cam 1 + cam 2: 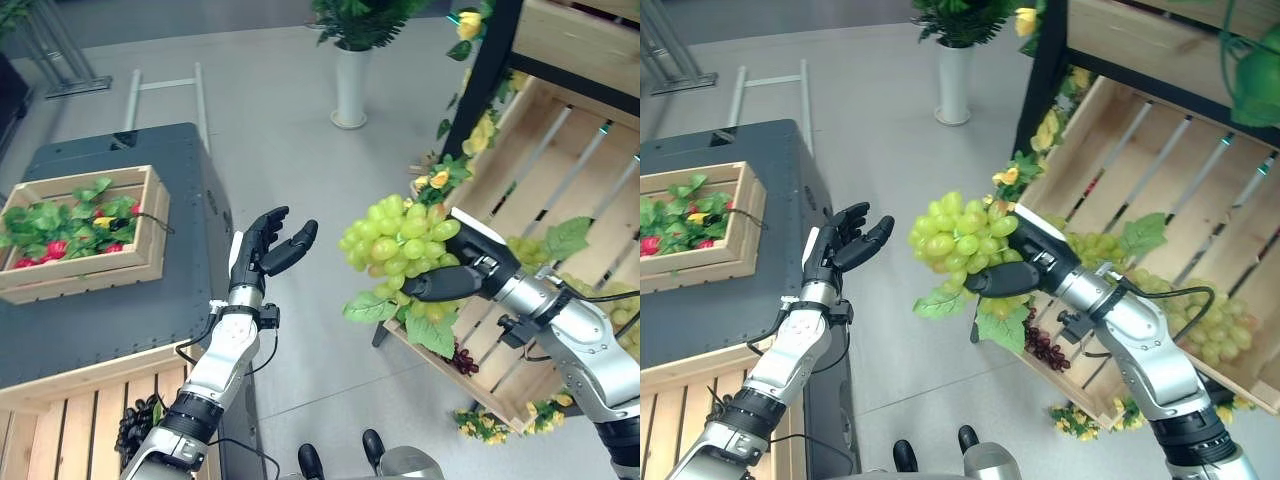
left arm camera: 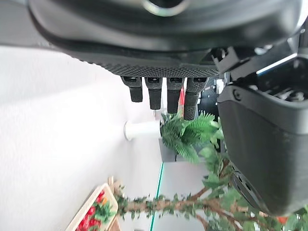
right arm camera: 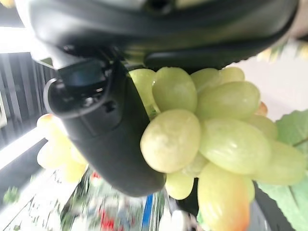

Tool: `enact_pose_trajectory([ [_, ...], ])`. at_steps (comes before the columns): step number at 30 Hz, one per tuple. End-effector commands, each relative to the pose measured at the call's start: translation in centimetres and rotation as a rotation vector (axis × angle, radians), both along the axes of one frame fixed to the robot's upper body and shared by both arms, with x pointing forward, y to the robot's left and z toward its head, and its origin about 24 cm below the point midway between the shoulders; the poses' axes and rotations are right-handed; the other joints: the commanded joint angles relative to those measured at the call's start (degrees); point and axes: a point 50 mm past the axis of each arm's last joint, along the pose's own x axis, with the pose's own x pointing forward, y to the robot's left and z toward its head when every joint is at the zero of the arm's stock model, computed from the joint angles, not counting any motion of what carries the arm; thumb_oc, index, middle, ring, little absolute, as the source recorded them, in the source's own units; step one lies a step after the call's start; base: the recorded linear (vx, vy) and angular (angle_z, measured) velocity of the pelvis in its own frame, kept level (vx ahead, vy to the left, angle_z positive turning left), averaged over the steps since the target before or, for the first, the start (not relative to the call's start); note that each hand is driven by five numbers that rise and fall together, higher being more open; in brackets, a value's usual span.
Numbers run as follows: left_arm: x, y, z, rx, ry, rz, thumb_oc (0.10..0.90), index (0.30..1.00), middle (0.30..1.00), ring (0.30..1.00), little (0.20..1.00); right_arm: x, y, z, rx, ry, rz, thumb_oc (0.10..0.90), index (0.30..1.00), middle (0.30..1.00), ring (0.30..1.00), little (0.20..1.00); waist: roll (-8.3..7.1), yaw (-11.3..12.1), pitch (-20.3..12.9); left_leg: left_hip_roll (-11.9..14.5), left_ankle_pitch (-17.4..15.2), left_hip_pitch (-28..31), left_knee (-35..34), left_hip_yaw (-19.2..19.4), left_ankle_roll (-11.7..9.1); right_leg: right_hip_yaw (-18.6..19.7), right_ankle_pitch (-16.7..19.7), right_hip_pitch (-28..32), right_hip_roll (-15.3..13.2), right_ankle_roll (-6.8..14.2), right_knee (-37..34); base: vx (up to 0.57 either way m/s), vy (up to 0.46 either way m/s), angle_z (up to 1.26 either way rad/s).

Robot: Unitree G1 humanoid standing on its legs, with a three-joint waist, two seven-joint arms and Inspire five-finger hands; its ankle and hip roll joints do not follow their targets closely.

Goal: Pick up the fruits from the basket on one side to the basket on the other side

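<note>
Left eye view puts the right hand [image 1: 445,283] at centre right of the frame, its thumb and fingers curled round a bunch of green grapes [image 1: 398,246] with green leaves hanging below it. The bunch is lifted clear, over the grey floor [image 1: 290,150], just beside the front edge of a tilted wooden crate [image 1: 560,190] on the right. More green grapes [image 1: 1210,325] lie in that crate further right, and a dark bunch [image 1: 1042,346] lies at its lower edge. Right wrist view shows the grapes pressed against the dark thumb.

At centre left the left hand [image 1: 262,248] is raised with palm sideways, fingers relaxed and spread, holding nothing; left wrist view shows its fingers [image 2: 155,94] straight in a row. It sits well apart from the grapes.

At the upper left a small wooden basket [image 1: 130,262] with green leaves and red fruit rests on a dark grey worktop [image 1: 120,320]. A white vase [image 1: 351,88] with a green plant stands at the top centre.
</note>
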Motion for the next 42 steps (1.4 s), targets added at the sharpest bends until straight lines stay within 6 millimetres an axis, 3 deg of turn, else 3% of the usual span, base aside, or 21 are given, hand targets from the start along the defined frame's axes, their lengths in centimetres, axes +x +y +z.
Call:
enact_pose_trajectory([
  [1, 1.2, -0.6, 3.4, -0.010, -0.224, 0.011, 0.800, 0.900, 0.900, 0.900, 0.900, -1.5, -2.2, 7.1, 0.210, -0.407, -0.100, 0.400, 0.300, 0.300, 0.300, 0.300, -0.07, -0.3, -4.7, -0.8, -9.5, 2.4, 1.5, -3.3, -0.7, -2.0, -0.8, -3.1, 2.0, 2.1, 3.4, 0.01, 0.032, -0.21],
  [11, 0.6, 0.6, 2.5, -0.009, -0.202, 0.080, 0.800, 0.900, 0.900, 0.900, 0.900, -1.9, -6.2, 8.3, 0.259, -0.515, -0.462, 0.400, 0.300, 0.300, 0.300, 0.300, 0.22, -1.4, -5.3, -0.7, -9.9, 2.4, 1.5, -2.4, -0.4, -1.5, -1.1, -3.7, 2.4, 2.0, 4.0, 0.01, 0.015, -0.18],
  [20, 0.1, 1.0, 1.6, -0.010, -0.177, 0.095, 0.800, 0.900, 0.900, 0.900, 0.900, -1.6, -11.9, 7.2, 0.288, -0.503, -0.904, 0.400, 0.300, 0.300, 0.300, 0.300, -0.06, -1.6, -5.9, -0.5, -9.7, 2.5, 1.1, -2.7, -0.5, -1.9, -0.9, -3.4, 2.6, 1.9, 3.8, 0.01, 0.002, 0.00],
  [26, 0.0, 0.7, 1.4, 0.005, -0.166, 0.083, 0.800, 0.900, 0.900, 0.900, 0.900, -1.7, -15.4, 7.0, 0.057, -0.540, -1.172, 0.400, 0.300, 0.300, 0.300, 0.300, -0.50, -1.3, -6.2, -0.4, -9.4, 2.2, 1.0, -3.6, -0.7, -2.1, -0.7, -3.3, 2.5, 1.9, 3.5, 0.00, 0.000, 0.00],
  [29, 0.0, 0.6, 1.5, 0.009, -0.162, 0.073, 0.800, 0.900, 0.900, 0.900, 0.900, -1.6, -16.6, 6.9, 0.032, -0.520, -1.234, 0.400, 0.300, 0.300, 0.300, 0.300, -0.53, -0.9, -6.3, -0.5, -9.2, 2.1, 0.9, -4.0, -0.8, -2.3, -0.6, -3.3, 2.6, 1.9, 3.4, 0.00, 0.000, 0.00],
  [34, 0.2, 0.2, 2.1, 0.019, -0.159, 0.041, 0.800, 0.900, 0.900, 0.900, 0.900, -0.7, -18.0, 4.7, -0.212, -0.438, -1.336, 0.400, 0.300, 0.300, 0.300, 0.300, -0.46, 0.3, -6.4, -0.5, -8.8, 1.9, 0.7, -4.9, -0.9, -2.8, -0.5, -3.2, 2.4, 1.7, 3.3, 0.00, -0.010, 0.03],
  [35, 0.2, 0.1, 2.1, 0.020, -0.158, 0.036, 0.800, 0.900, 0.900, 0.900, 0.900, -0.6, -18.1, 4.4, -0.240, -0.432, -1.347, 0.540, 0.509, 0.509, 0.509, 0.509, -0.48, 0.4, -6.4, -0.5, -8.8, 1.8, 0.7, -5.0, -0.9, -2.9, -0.4, -3.3, 2.4, 1.7, 3.3, 0.00, -0.012, 0.05],
  [36, 0.3, 0.0, 2.2, 0.019, -0.153, 0.028, 0.800, 0.900, 0.900, 0.900, 0.900, -0.4, -18.6, 3.8, -0.280, -0.375, -1.355, 0.800, 0.900, 0.900, 0.900, 0.900, -0.50, 0.6, -6.4, -0.6, -8.7, 1.7, 0.8, -5.2, -0.9, -3.1, -0.4, -3.3, 2.3, 1.7, 3.3, 0.00, -0.009, 0.05],
  [42, 0.6, -0.7, 2.7, 0.020, -0.158, -0.018, 0.800, 0.900, 0.900, 0.900, 0.900, 0.3, -19.0, 1.2, -0.371, -0.220, -1.302, 0.800, 0.900, 0.900, 0.900, 0.900, -0.68, 1.0, -6.1, -0.5, -8.5, 1.6, 0.7, -5.4, -1.0, -3.7, -0.2, -3.3, 2.1, 1.6, 3.1, -0.01, -0.007, 0.06],
])
